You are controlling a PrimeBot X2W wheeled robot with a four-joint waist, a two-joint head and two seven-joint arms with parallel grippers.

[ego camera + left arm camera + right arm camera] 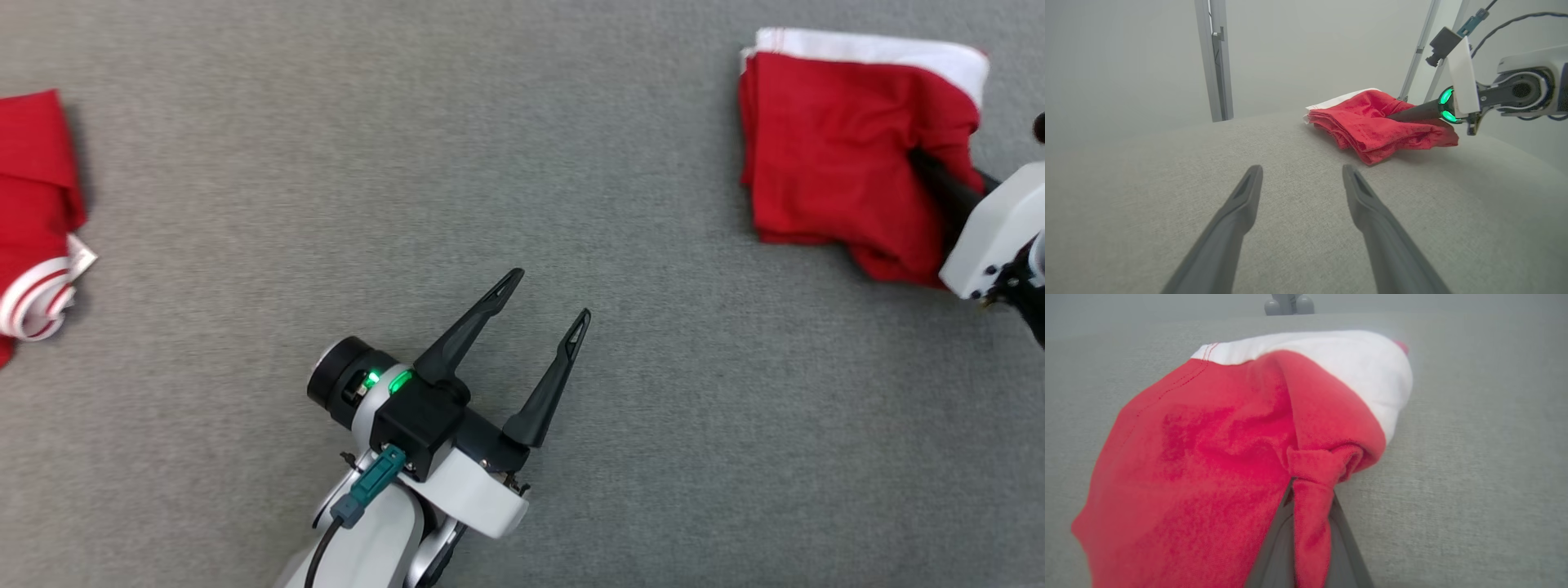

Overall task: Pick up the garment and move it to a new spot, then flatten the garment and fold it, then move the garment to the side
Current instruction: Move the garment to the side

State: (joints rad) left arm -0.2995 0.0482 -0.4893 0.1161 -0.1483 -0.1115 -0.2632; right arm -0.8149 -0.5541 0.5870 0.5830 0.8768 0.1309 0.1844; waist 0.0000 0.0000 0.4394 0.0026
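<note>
Grey woven fabric (571, 122) covers the whole work surface. On it, at the upper right of the head view, lies the folded red garment (824, 155). It is a thick packet of several layers, and a white layer (882, 49) shows along its far edge.

The right gripper (927, 167) reaches into the garment from the right side. Its two dark fingers (1274, 555) are pressed together on a bunched fold (1312, 490) of the red cloth near the right edge of the packet. In the right wrist view this fold is squeezed between them like a small knot, and the rest of the garment spreads to the left and above. I cannot tell if the pinched side is raised from the surface.

The left gripper (549, 298) is low in the middle of the head view, well apart from the garment. Its fingers are spread wide over bare grey fabric and point up and a little to the right.

At the left edge of the head view lies a second red garment (33, 188), crumpled, with a red-and-white striped collar (37, 298). It is far from both grippers.
</note>
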